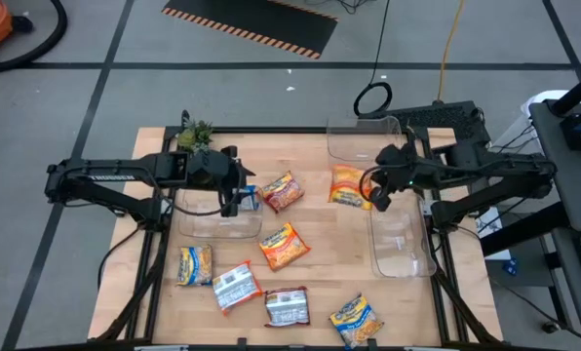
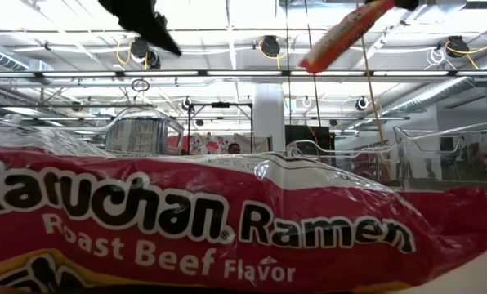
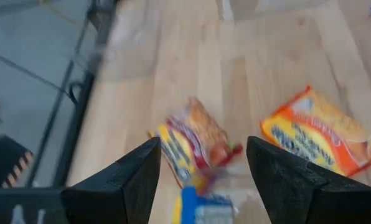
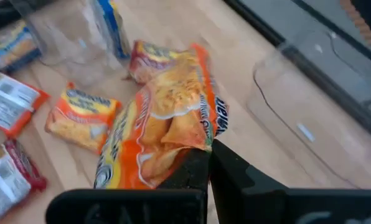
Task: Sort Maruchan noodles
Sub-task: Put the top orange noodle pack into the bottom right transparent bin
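A wooden tabletop (image 1: 310, 283) is seen from above, with two dark robot arms reaching in from either side. On the left, the left claw (image 1: 234, 198) is held with its fingers spread and nothing between them, above the rim of a clear bin (image 1: 215, 216); a blue-and-yellow packet (image 1: 249, 199) is seen standing at that bin's edge, just beside the claw.

Across the middle of the tabletop, loose Maruchan packets are scattered: two orange-red packets (image 1: 282, 191) (image 1: 284, 246), a yellow-and-blue packet (image 1: 195, 264), two silver-white packets (image 1: 236, 287) (image 1: 287, 306), and another yellow-and-blue packet (image 1: 352, 320) near the front edge.

On the right, an orange packet (image 4: 164, 134) is pinched in the right claw (image 1: 380, 194) and held lifted off the tabletop, between two more clear bins (image 1: 364, 138) (image 1: 401, 240).

Sorting is judged to be at an early stage: the two right-hand bins appear empty, one packet is in transit, and six packets are left lying loose.
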`<act>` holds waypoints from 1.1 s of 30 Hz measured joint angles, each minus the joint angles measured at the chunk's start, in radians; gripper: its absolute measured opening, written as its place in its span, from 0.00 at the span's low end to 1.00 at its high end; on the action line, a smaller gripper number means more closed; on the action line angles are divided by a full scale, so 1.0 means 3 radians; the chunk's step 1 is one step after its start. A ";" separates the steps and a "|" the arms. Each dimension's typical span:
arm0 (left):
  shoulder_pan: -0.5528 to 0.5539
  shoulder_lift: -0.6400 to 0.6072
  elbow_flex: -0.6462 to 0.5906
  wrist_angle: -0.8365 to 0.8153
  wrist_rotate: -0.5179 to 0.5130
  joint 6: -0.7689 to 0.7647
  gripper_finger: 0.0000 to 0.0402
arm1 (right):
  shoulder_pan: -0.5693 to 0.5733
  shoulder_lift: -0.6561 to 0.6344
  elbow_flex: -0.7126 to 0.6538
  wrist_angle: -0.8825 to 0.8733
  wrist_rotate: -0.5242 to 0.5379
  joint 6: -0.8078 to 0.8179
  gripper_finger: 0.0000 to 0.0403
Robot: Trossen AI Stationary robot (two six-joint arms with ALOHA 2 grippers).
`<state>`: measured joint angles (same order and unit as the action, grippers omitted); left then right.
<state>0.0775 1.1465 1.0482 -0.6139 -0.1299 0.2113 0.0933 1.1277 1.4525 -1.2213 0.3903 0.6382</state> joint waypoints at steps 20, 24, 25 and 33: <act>-0.0007 -0.0011 -0.0311 0.0593 -0.0099 -0.0009 0.61 | 0.0001 -0.0400 0.0276 -0.1164 -0.1147 0.1243 0.00; -0.0007 -0.0011 -0.0311 0.0699 -0.0099 0.0044 0.61 | 0.0001 -0.0557 0.0269 -0.1164 -0.1139 0.1324 0.00; -0.0007 -0.0011 -0.0311 0.0718 -0.0099 0.0051 0.61 | 0.0001 -0.0588 0.0250 -0.1161 -0.1139 0.1339 0.00; -0.0007 -0.0011 -0.0311 0.0742 -0.0099 0.0064 0.61 | 0.0001 -0.0830 -0.0319 -0.1171 -0.1223 0.1437 0.00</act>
<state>0.0753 1.1431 0.9550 -0.3912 -0.1596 0.2306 0.0937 0.8787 1.3570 -1.5725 0.0234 1.0693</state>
